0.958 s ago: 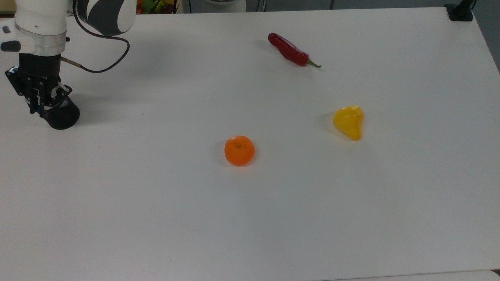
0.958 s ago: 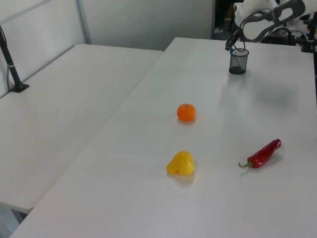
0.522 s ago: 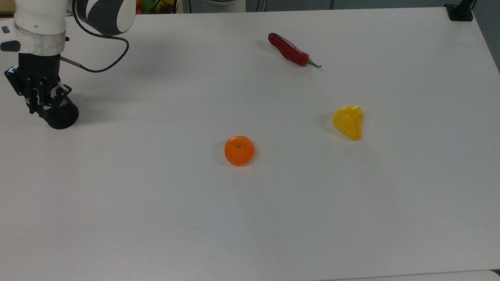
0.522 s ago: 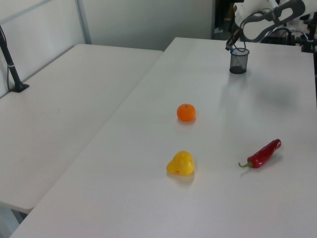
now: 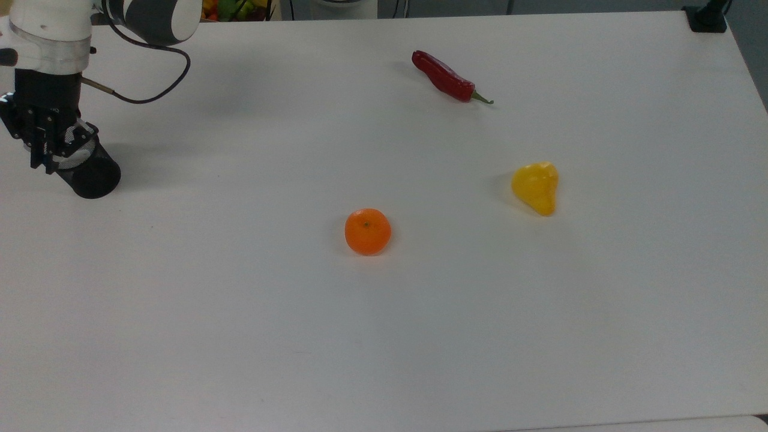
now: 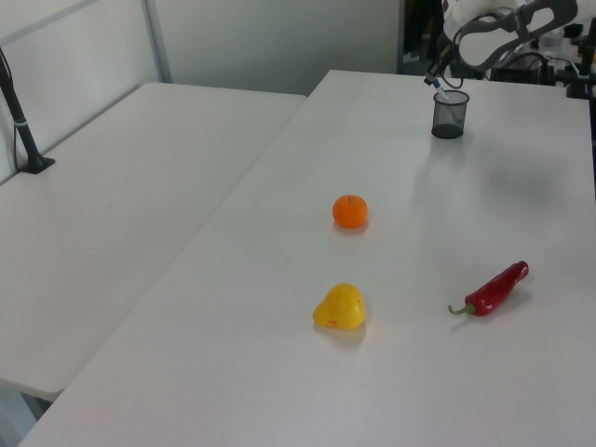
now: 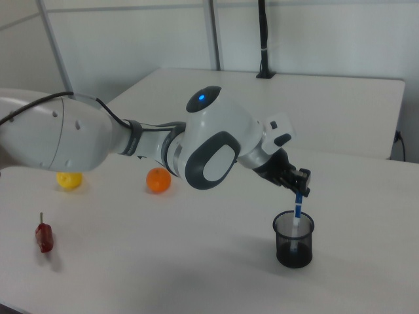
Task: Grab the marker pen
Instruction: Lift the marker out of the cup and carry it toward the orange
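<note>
Marker pen (image 7: 298, 216) near-upright, lower end in mesh cup (image 7: 294, 241).

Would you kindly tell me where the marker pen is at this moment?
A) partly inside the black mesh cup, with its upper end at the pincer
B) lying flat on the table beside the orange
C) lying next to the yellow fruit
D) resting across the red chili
A: in the right view the marker pen stands partly inside the black mesh cup, its upper end at the pincer, well away from the orange.
</note>
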Robot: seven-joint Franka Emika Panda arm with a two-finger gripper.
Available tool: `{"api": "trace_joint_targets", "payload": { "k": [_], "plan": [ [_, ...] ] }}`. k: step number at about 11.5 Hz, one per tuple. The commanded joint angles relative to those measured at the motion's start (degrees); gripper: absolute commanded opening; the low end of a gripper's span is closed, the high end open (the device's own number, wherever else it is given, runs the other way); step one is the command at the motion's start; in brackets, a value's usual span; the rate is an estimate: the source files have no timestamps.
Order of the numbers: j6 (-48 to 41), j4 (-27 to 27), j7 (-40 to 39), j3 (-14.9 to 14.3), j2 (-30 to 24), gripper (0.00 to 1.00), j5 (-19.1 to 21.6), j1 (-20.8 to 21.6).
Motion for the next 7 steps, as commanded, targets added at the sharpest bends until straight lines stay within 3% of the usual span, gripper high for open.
{"api": "trace_joint_targets", "payload": {
  "k": [1,4,7],
  "plan": [
    [0.2,-1.25,-0.19,-0.02,-5.64,0.0,0.0,0.03],
    [0.12,-1.34,0.25,-0.02,-10.3,0.0,0.18,0.29],
    [-5.84,-1.16,1.83,0.16,-15.31,0.0,0.35,2.13]
  ]
}}
